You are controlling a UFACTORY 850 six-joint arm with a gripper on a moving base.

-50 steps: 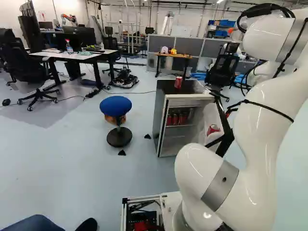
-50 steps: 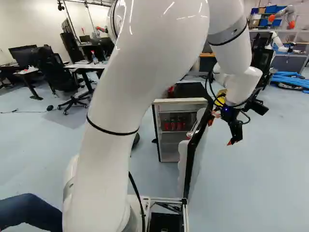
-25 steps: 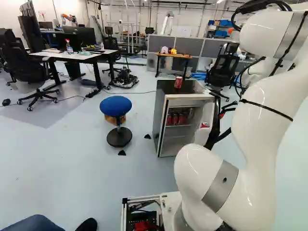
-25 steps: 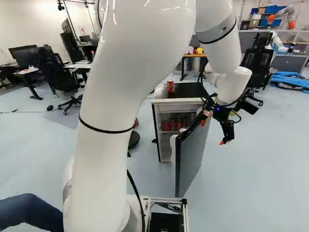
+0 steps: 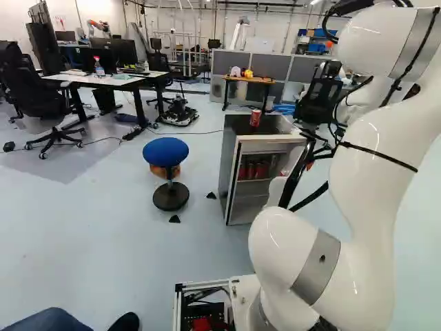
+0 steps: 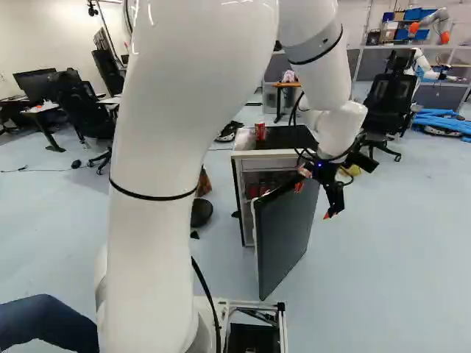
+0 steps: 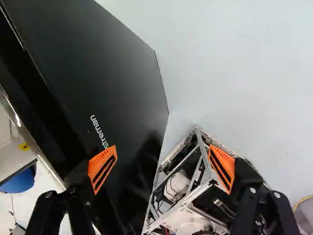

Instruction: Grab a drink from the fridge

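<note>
Jaws are spread wide on the black gripper [image 6: 314,201], held at the fridge door [image 6: 285,232] near the centre of the right base view; contact cannot be confirmed. In the wrist view, one finger is seen against the door's dark face, the other against the metal base frame [image 7: 203,149]. The door is angled partly open. Right of centre in the left base view, red cans [image 5: 260,170] are shelved inside the fridge [image 5: 231,162], and another can [image 5: 255,118] is stood on top.
</note>
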